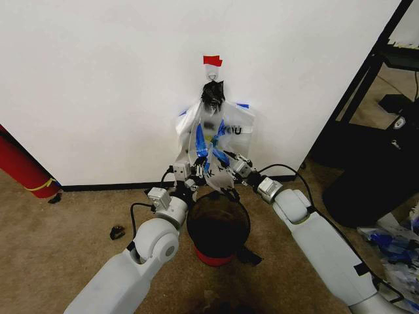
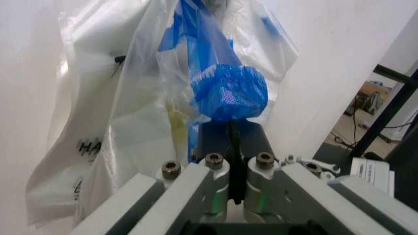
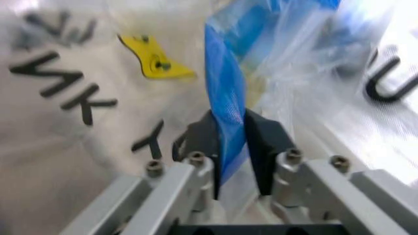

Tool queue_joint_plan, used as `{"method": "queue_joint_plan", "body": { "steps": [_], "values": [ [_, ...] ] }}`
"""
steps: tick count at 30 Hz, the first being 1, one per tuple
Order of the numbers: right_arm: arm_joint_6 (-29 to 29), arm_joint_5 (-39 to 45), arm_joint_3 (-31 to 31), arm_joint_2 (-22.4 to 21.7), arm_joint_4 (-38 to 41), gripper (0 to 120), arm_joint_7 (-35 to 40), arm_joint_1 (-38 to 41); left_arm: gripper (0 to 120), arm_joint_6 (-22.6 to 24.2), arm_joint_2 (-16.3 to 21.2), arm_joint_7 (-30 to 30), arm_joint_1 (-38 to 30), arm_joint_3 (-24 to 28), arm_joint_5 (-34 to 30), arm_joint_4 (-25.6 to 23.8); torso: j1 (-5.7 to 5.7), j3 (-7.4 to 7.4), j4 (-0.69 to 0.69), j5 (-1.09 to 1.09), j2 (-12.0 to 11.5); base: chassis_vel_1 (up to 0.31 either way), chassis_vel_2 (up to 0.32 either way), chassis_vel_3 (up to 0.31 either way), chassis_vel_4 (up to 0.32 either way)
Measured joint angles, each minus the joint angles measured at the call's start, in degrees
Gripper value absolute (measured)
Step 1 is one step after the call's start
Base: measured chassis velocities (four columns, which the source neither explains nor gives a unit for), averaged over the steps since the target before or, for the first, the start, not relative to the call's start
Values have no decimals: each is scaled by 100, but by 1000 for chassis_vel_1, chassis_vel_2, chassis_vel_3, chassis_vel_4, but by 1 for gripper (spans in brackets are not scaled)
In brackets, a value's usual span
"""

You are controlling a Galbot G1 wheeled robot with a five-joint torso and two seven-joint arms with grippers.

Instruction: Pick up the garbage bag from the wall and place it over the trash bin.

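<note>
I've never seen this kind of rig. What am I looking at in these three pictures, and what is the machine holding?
It is a wheeled robot with two arms. The head view looks down from its head: a white wall, bags hanging from a hook under red tape, and a black trash bin on the carpet below. The other two pictures come from cameras on each wrist, looking along the fingers. The left gripper is shut on a bunched blue-printed fold of the clear garbage bag. The right gripper is closing on another blue strip of the same bag. Behind it hangs a white "THANK YOU" bag, which is not the one wanted.
</note>
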Motion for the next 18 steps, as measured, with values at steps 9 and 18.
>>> {"method": "queue_joint_plan", "body": {
  "steps": [9, 18],
  "values": [
    [143, 356, 194, -58, 155, 0, -23, -201, 0, 1, 19, -4, 128, -55, 48, -92, -1, 0, 0, 0, 0, 0, 0, 0, 0],
    [1134, 3052, 311, 27, 1032, 0, 309, -1179, 0, -100, 20, 16, 506, -378, 197, -268, -1, -1, 0, -1, 0, 0, 0, 0, 0]
  ]
}}
